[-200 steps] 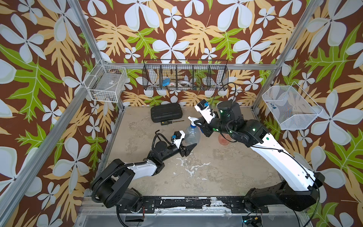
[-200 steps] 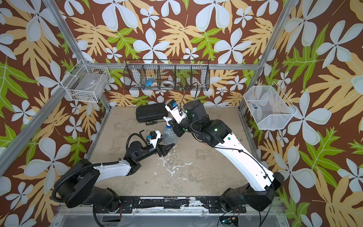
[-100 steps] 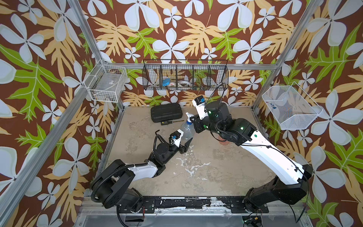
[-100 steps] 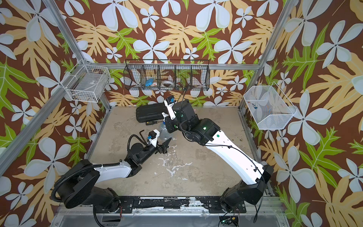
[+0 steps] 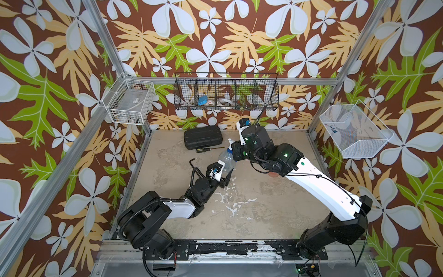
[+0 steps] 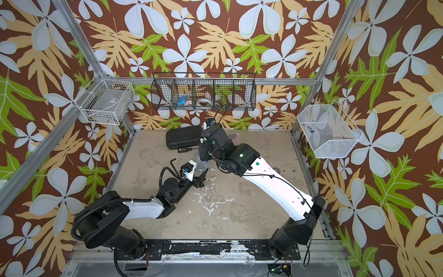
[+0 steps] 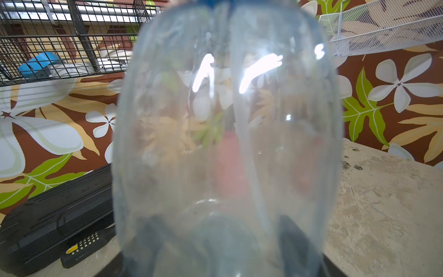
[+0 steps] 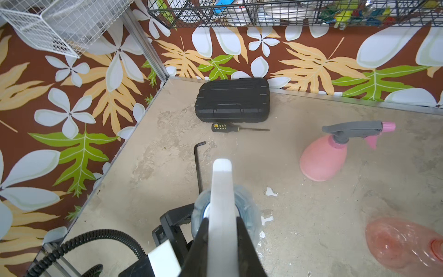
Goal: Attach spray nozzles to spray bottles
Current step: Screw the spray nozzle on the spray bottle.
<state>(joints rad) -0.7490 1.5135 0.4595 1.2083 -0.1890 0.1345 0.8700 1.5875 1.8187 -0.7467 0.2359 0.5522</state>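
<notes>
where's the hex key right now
In a top view the hex key lies on the table, near the screwdriver and left of the clear bottle.

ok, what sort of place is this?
Likely a robot data-collection cell: aluminium frame lined with floral wallpaper, left arm and right arm on a front rail, black wire basket of odds and ends on the back wall.

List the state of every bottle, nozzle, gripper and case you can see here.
clear bottle: held by the left gripper, white nozzle on its neck.
white nozzle: clamped in the right gripper.
pink bottle: standing, pink and grey nozzle fitted.
orange bottle: no nozzle visible.
black case: closed.
</notes>
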